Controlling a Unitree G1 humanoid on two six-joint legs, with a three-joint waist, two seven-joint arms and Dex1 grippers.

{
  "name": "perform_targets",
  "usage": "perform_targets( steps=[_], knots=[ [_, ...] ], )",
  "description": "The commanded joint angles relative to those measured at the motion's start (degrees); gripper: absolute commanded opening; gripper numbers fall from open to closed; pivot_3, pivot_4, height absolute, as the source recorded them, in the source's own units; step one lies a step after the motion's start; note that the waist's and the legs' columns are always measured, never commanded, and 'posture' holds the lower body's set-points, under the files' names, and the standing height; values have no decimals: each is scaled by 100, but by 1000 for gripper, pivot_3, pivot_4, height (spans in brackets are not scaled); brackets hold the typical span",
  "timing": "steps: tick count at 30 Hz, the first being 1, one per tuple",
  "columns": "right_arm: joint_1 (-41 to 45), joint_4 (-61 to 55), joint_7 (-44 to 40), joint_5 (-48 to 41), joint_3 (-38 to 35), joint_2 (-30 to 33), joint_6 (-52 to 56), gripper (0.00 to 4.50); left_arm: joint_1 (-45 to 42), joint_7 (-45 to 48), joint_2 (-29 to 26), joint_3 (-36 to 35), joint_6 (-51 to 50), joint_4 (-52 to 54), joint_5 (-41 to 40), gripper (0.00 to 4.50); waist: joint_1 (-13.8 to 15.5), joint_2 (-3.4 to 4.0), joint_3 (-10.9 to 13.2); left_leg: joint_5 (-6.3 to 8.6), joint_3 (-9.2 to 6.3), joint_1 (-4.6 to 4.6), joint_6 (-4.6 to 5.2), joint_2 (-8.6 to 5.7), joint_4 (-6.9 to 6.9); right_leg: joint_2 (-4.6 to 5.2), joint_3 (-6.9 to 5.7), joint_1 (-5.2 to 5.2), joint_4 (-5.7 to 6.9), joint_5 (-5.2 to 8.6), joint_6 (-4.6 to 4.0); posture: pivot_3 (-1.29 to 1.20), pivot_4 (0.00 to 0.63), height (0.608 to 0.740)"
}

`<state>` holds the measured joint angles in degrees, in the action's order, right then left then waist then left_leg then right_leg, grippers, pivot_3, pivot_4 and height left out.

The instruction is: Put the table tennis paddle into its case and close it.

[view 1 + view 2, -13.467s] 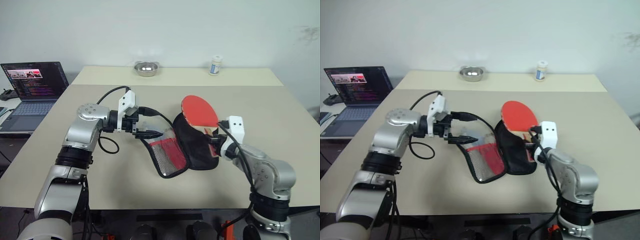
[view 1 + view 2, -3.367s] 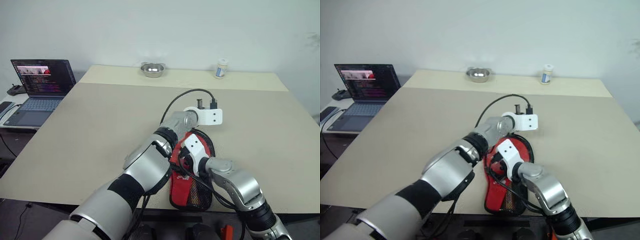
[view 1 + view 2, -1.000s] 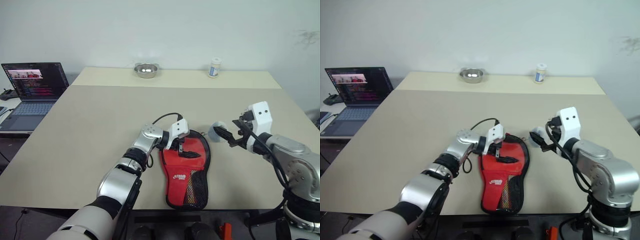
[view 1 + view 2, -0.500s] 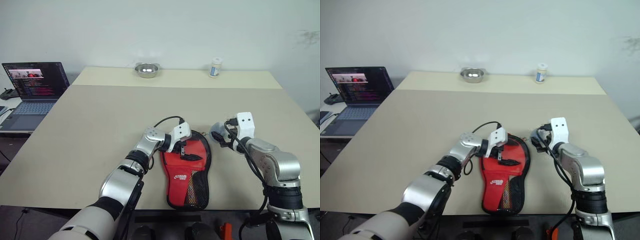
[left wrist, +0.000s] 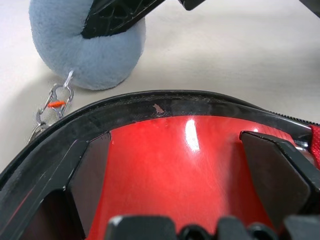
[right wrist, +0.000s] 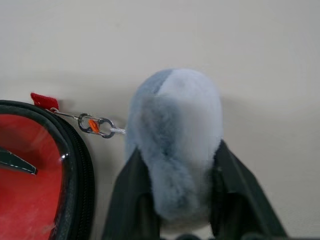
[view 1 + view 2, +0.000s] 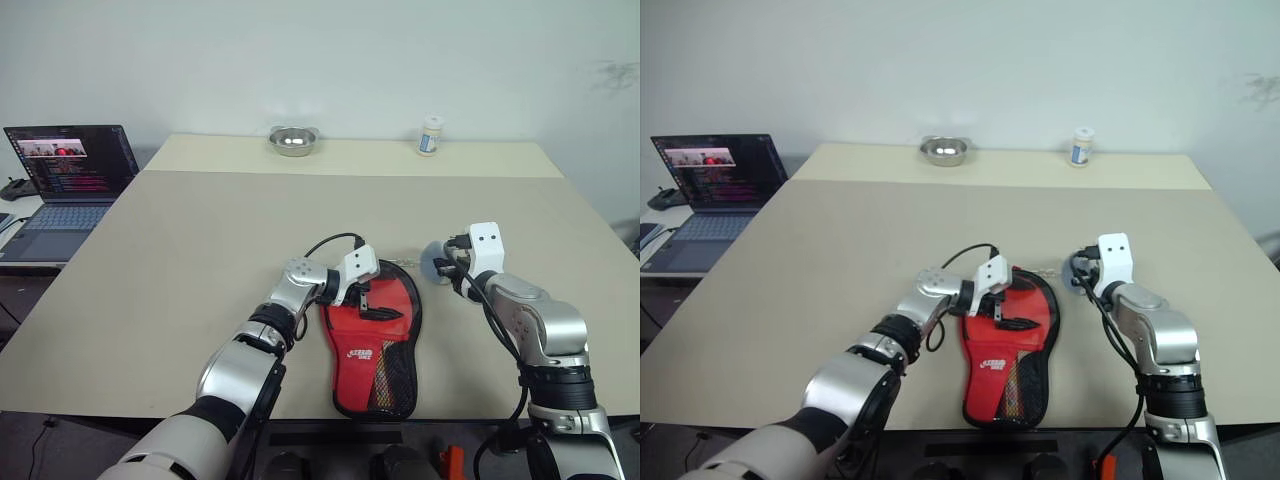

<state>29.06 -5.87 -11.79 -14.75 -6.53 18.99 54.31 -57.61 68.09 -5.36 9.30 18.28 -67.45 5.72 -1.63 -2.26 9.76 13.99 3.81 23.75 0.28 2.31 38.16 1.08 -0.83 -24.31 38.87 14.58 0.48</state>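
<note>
The case point(image 7: 375, 335) lies flat on the table, red side with the white logo up and its mesh pocket toward me. The table tennis paddle is hidden. My left gripper point(image 7: 378, 300) rests open on the round end of the case, its fingers point(image 5: 272, 160) spread over the shiny red fabric point(image 5: 175, 160). A fluffy blue-grey pompom point(image 6: 172, 125) hangs by a small metal clip chain point(image 6: 95, 125) from the case's black zip edge. My right gripper point(image 7: 440, 268) is shut on this pompom, just right of the case, with a finger point(image 6: 127, 200) pressing each side.
An open laptop point(image 7: 65, 175) sits at the far left, off the table. A steel bowl point(image 7: 292, 140) and a small white bottle point(image 7: 431, 135) stand at the table's back edge.
My right gripper has come down and forward onto the pompom and shut on it. The left gripper and the case have stayed put.
</note>
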Motion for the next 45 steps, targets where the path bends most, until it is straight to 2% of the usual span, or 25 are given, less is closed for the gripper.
perform_targets(
  steps=[1,3,9,21,27,33,36,41,45],
  knots=[
    [21,-123,-46,44,-65,166,-50,334,150,-15,-14,82,-18,-106,81,4500,0,1,-1,0,0,0,0,0,0,0,0,1,0,0,0,0,150,740],
    [-159,-382,-119,14,-148,336,117,208,157,-32,29,106,-27,-142,107,4500,2,2,-1,0,0,0,0,-1,0,0,0,2,0,0,0,0,150,740],
    [-1051,-1566,-340,-295,-525,808,888,201,82,31,258,267,-28,-276,259,4500,112,13,-13,1,-6,1,0,-5,-2,2,-6,11,-16,2,3,0,150,740],
    [-1844,-3283,-395,-760,-1110,953,2116,189,4,252,441,507,52,-603,531,4500,179,20,-28,1,-18,2,0,-8,-1,3,-15,23,-29,3,6,0,150,740],
    [-2222,-4261,-978,-1402,-1578,1342,3076,189,79,197,494,513,-49,-666,532,4500,194,22,-40,2,-26,2,1,-12,-2,7,-22,28,-36,3,6,0,150,740],
    [-3077,-5350,-2069,-2371,-1943,1997,3776,189,144,172,490,564,-52,-693,584,4500,213,49,-83,2,-42,0,1,-12,-6,8,-38,44,-56,4,7,0,150,740],
    [-3569,-5413,-2278,-2999,-2075,2418,3565,188,156,151,497,554,-70,-692,565,4500,205,51,-97,4,-54,-16,2,-3,-13,2,-55,80,-96,4,7,0,150,740],
    [-4979,-5413,-2429,-4359,-2121,3951,2206,187,286,157,495,569,-56,-675,581,4500,214,36,-134,6,-57,-38,3,-10,-23,12,-62,114,-123,5,8,0,150,740],
    [-5843,-5413,-2523,-5180,-2346,4836,1235,187,340,147,499,584,-38,-658,594,4500,207,5,-158,9,-58,-40,5,-8,-27,10,-61,117,-128,8,14,0,150,740]
  ],
)
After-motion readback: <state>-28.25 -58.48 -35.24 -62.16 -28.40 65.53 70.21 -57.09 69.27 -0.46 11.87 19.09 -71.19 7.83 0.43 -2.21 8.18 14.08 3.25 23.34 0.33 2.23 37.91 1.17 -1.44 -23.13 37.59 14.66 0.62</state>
